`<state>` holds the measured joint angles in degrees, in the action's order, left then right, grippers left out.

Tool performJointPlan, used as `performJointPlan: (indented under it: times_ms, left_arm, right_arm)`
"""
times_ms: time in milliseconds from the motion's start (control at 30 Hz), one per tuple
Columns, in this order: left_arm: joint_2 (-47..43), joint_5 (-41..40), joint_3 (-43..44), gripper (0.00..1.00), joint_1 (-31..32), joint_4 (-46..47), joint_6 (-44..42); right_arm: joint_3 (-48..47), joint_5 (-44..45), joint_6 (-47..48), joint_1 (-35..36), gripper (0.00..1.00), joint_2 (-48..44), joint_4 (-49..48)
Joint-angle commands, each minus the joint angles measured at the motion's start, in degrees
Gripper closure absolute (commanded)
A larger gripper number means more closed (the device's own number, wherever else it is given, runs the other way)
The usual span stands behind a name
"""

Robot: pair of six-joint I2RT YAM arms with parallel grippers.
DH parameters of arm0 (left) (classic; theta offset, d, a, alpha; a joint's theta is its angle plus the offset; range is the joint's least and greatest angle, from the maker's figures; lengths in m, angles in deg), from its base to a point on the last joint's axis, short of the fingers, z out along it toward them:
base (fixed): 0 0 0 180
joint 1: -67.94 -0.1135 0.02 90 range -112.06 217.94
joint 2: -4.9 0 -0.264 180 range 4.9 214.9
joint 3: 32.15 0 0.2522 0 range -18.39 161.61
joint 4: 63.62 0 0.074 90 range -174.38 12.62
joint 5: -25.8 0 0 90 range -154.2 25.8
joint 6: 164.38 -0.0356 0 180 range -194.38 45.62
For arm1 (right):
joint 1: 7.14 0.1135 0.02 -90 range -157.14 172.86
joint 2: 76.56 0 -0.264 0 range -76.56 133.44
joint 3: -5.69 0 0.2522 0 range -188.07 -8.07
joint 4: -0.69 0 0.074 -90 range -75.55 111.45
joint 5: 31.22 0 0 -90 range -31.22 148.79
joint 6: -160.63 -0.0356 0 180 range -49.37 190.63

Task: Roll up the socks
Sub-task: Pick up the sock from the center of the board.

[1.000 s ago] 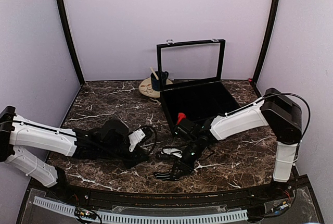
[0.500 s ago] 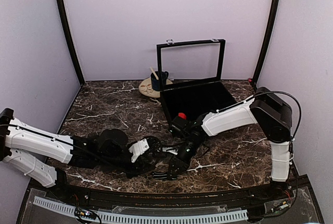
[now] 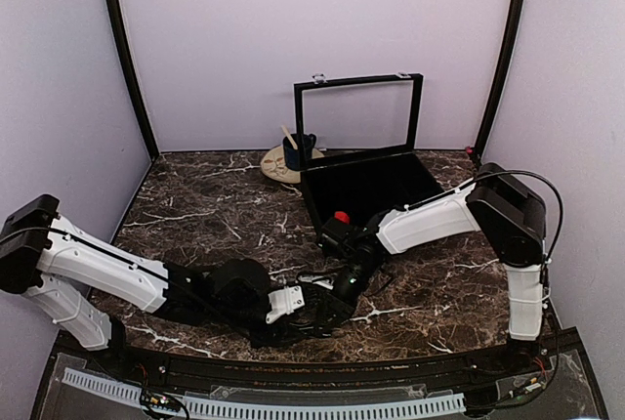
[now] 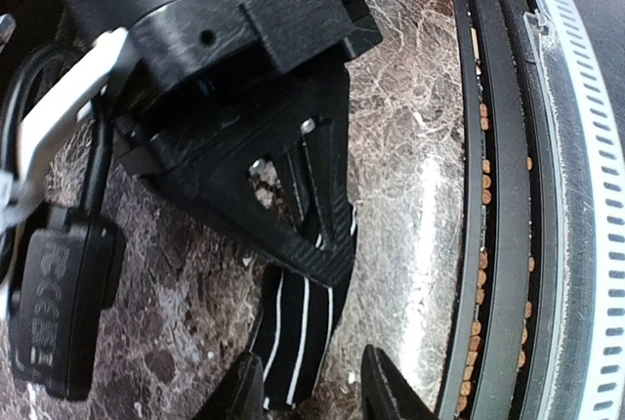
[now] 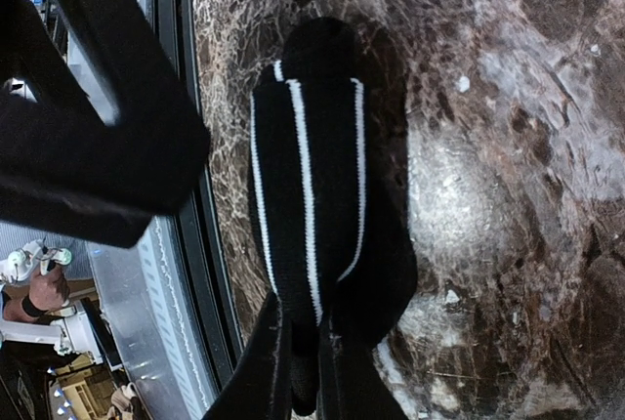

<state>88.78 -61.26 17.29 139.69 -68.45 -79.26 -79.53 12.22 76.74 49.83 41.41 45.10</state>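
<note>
The black box [image 3: 369, 189] sat right of centre at the back, its lid upright; inside, by its lower-left corner, lay a small red lump [image 3: 341, 216], too small to identify. Left of the box, a dark blue mug [image 3: 299, 147] with a pale stick in it stood on a cream plate [image 3: 276, 167].

A black sock [image 5: 312, 176] with white stripes lay on the marble table [image 3: 195, 205] at lower centre. The right gripper [image 5: 308, 381] pinched one end. The left gripper [image 4: 308, 396] straddled the sock, fingers apart, one clear of the fabric.

A second before, the left arm had been further left; it had since swung in under the right gripper, which had hardly moved.
</note>
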Motion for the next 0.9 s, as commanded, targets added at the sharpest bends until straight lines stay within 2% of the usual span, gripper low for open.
performJointPlan:
  times_ms: [0, 633, 767, 867]
  left_arm:
    - [2.8, 1.3, 3.1, 0.63, 0.6, -1.2, -3.5]
    - [14.7, -4.4, 10.6, 0.66, 1.4, -4.7, -7.7]
    - [16.3, -4.9, 12.4, 0.72, 1.3, -7.0, -8.2]
    - [17.7, -4.1, 13.9, 0.81, 1.4, -9.6, -8.5]
  right_arm:
    - [0.8, 3.0, 0.9, -0.3, 1.00, 2.0, 2.0]
    - [0.3, 1.2, 2.6, -0.5, 1.00, 2.9, 3.8]
    - [0.2, 0.9, 3.1, -0.8, 1.00, 3.1, 4.3]
    - [0.4, 0.7, 3.3, -1.1, 1.00, 3.1, 4.4]
